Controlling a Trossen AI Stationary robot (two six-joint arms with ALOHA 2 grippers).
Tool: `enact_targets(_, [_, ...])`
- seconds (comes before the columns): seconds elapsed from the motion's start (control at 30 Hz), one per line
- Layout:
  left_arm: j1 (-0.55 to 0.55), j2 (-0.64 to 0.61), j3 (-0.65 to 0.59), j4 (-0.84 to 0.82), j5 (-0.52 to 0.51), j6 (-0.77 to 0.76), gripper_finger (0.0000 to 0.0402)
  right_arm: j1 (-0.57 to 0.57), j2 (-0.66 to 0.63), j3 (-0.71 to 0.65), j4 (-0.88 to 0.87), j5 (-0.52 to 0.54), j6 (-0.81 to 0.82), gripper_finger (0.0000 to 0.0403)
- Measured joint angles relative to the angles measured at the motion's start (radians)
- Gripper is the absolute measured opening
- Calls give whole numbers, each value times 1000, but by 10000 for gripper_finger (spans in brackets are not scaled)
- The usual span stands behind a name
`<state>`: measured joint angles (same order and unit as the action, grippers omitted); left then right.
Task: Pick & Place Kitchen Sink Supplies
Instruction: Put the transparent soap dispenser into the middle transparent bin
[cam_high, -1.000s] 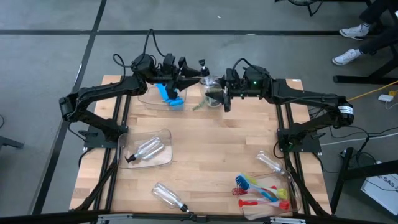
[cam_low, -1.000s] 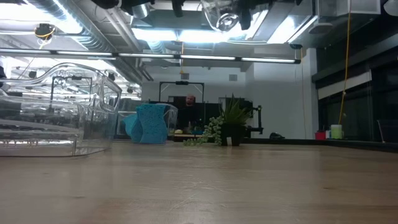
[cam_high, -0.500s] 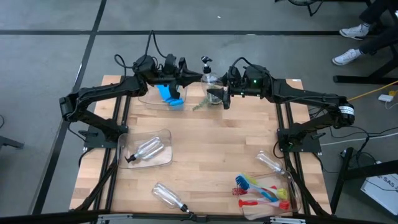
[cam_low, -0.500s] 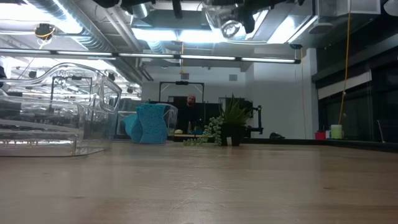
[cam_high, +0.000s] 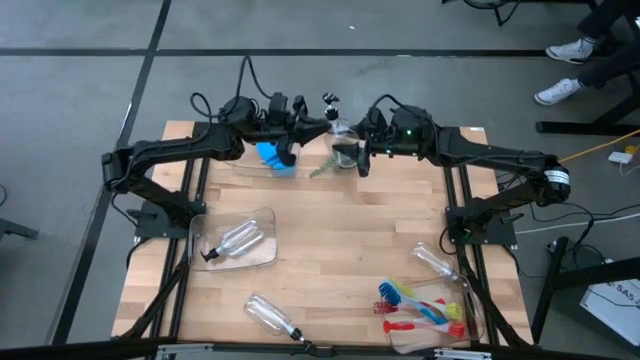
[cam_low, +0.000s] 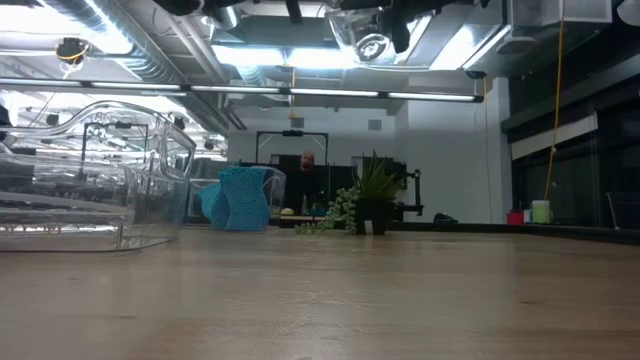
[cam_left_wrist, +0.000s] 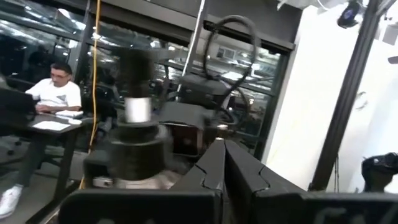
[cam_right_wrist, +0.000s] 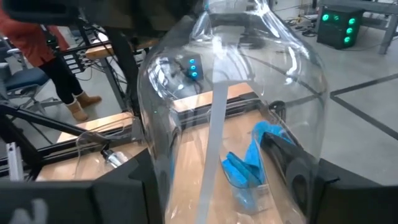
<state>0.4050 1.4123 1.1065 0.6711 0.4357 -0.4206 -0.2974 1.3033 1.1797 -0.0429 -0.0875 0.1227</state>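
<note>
Up near the bench's far edge, R gripper fingers clamp a clear bottle held above the surface, pump top pointing away. L gripper fingers fully closed just beside the bottle's neck. Blue sponge lies nearby in far-left bin.

Clear pump bottle held aloft; brushes lie binned.
</note>
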Motion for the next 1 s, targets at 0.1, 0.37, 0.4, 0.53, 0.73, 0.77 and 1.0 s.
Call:
enact_targets(0.1, [1, 10, 0, 4, -32, -4, 1, 11, 0, 0, 0, -2, -1, 216])
enact_targets(0.37, [5, 11, 0, -29, -32, -27, 1, 25, 1, 0, 3, 2, -3, 216])
enact_targets(0.4, [5, 11, 0, -38, -30, -27, 2, 25, 1, 0, 4, 2, -3, 216])
enact_targets(0.53, [5, 11, 0, -54, -16, -30, 1, 25, 1, 0, 8, 1, -3, 216])
enact_targets(0.73, [5, 4, 0, -68, -11, -25, 1, 25, 1, 0, 10, -12, -4, 216])
enact_targets(0.77, [6, -1, 0, -80, -11, -23, 1, 26, 1, 0, 9, -15, -4, 216])
enact_targets(1.0, [10, -45, 0, -96, -5, 8, 1, 26, 1, 0, 10, -21, -5, 216])
